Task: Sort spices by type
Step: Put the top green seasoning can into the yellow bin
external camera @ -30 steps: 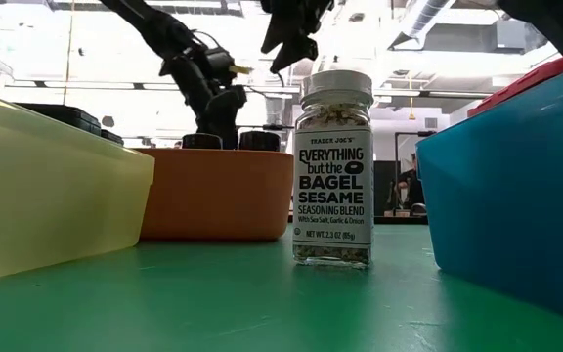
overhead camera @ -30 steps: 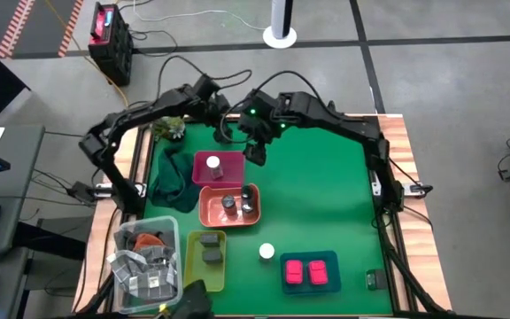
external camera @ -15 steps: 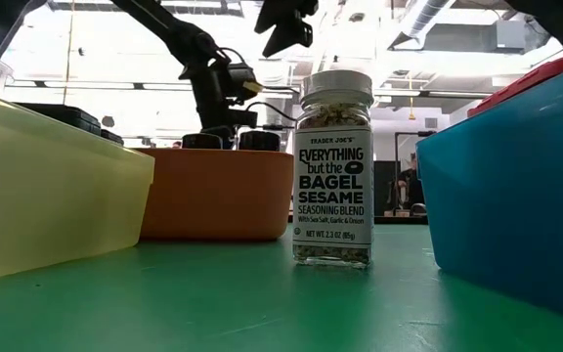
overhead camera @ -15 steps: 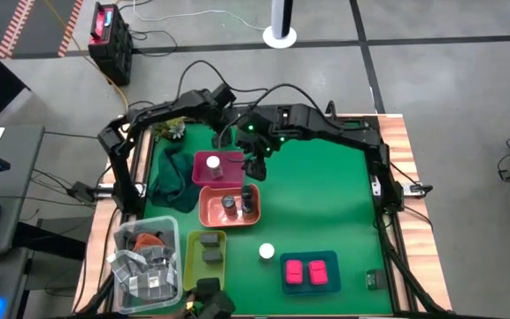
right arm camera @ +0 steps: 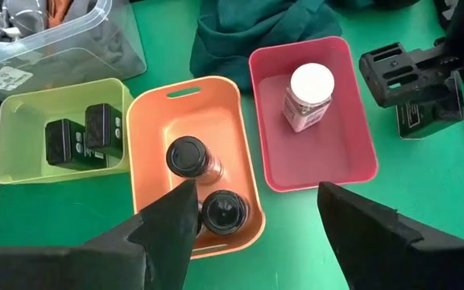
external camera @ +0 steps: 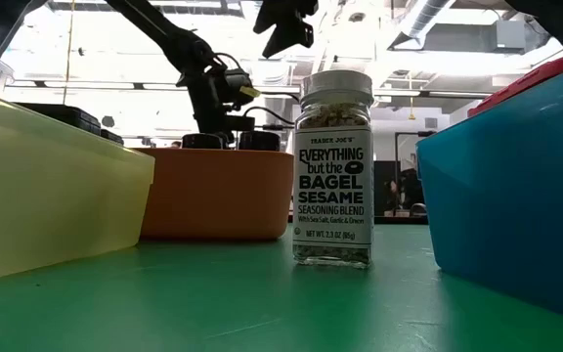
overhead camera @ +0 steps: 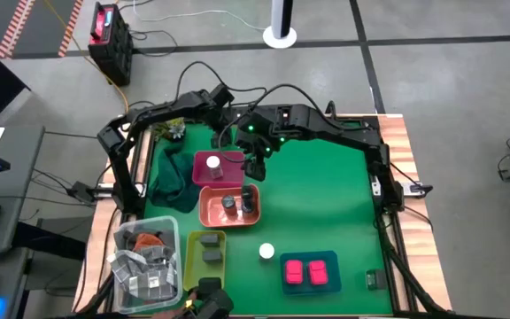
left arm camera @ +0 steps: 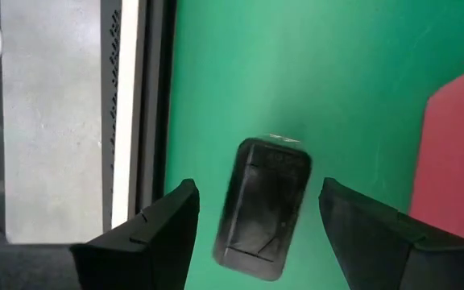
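The left arm has lowered and turned its gripper near the far edge of the bench (overhead camera: 326,186) over the last second, while the right arm has drawn in over the trays and now barely shifts. The left gripper (left arm camera: 258,211) hangs with its fingers spread wide above a dark box (left arm camera: 264,208) lying flat on the green mat near the bench's far edge, just beside the pink tray (overhead camera: 217,168). The box sits directly between the two fingers, its long axis running roughly along the line of sight, so the gap spans its narrow width; a straight descent looks like the likely next move. The left arm is plainly the nearer one. The right gripper (right arm camera: 252,211), fingers also apart and empty, hovers above the orange tray (right arm camera: 153,109) holding two black-lidded jars (right arm camera: 188,157). Two dark boxes (right arm camera: 83,133) already lie in the yellow tray (right arm camera: 31,109). A white-capped jar (overhead camera: 266,252) stands alone on the mat near the blue tray (overhead camera: 328,258) of pink boxes (overhead camera: 308,272).
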Tool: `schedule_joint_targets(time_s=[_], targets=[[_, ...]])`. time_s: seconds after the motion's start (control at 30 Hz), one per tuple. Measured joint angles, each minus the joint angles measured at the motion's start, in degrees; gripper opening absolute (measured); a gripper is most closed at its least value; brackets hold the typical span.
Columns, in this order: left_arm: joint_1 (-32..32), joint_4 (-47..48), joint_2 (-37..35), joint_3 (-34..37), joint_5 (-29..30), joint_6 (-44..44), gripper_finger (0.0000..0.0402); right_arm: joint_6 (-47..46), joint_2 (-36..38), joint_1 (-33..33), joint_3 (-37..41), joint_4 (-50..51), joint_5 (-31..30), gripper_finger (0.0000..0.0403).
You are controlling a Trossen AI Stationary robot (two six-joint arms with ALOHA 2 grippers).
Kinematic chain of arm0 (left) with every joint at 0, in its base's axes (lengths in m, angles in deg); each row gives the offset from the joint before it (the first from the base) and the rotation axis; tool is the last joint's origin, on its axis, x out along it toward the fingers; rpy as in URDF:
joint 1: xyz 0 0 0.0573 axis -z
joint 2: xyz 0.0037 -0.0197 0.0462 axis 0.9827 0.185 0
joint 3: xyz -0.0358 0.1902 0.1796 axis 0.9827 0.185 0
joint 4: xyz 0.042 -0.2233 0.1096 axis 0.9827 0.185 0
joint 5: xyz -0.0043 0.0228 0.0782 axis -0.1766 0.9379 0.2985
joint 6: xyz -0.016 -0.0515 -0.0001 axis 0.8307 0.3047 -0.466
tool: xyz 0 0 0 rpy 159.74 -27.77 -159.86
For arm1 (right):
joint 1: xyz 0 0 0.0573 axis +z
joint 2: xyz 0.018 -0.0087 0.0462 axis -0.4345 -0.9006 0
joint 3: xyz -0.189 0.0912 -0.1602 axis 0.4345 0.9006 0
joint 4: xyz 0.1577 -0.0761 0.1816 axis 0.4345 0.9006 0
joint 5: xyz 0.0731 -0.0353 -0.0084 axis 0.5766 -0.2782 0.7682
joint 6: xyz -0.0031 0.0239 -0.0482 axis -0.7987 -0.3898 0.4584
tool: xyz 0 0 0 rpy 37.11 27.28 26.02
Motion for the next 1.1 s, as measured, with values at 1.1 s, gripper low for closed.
schedule_joint_targets(time_s=[1.1], targets=[[-2.8, 6.2, 0.0, -4.4, -1.3, 9.4, 0.0133, 0.7, 3.2, -3.7, 0.0, 2.3, -2.1, 0.0282]])
